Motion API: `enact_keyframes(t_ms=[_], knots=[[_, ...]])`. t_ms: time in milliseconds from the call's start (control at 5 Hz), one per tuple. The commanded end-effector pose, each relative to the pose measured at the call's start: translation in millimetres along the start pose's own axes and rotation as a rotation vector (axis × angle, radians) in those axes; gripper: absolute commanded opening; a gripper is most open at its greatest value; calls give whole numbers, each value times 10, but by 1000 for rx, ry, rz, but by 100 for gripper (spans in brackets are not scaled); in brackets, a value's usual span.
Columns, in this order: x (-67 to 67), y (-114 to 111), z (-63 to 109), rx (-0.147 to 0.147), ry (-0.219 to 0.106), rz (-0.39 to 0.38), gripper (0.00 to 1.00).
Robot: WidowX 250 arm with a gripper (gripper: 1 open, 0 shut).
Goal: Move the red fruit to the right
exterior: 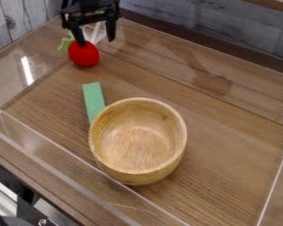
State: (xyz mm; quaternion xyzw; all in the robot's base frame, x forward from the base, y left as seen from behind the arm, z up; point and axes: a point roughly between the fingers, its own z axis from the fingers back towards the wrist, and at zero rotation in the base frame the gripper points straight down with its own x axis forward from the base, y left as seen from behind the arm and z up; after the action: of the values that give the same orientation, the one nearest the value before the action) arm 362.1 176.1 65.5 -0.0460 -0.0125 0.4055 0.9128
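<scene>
The red fruit (84, 54) is a small round bright red toy with a green leaf on its upper left, resting on the wooden table at the far left. My gripper (91, 32) hangs just above and behind it, black fingers spread open and empty, not touching the fruit. Its upper part runs out of the frame at the top.
A wooden bowl (138, 139) sits in the middle of the table. A flat green block (93, 101) lies between bowl and fruit. Clear plastic walls (26, 64) fence the table on all sides. Bare wood stretches to the right (226, 88).
</scene>
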Motion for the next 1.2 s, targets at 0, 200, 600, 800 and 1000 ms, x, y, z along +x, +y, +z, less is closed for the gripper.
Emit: enact_keyframes(t_ms=[0,200,600,800,1000], knots=[[23,-24,375,-40,-101,28,100],[-15,-110,350,-53,-120,26,100],[-31,-213,350,-72,-154,75,100],[-25,-227,372,-76,-169,129,100],[-25,-242,402,-81,-185,179,100]])
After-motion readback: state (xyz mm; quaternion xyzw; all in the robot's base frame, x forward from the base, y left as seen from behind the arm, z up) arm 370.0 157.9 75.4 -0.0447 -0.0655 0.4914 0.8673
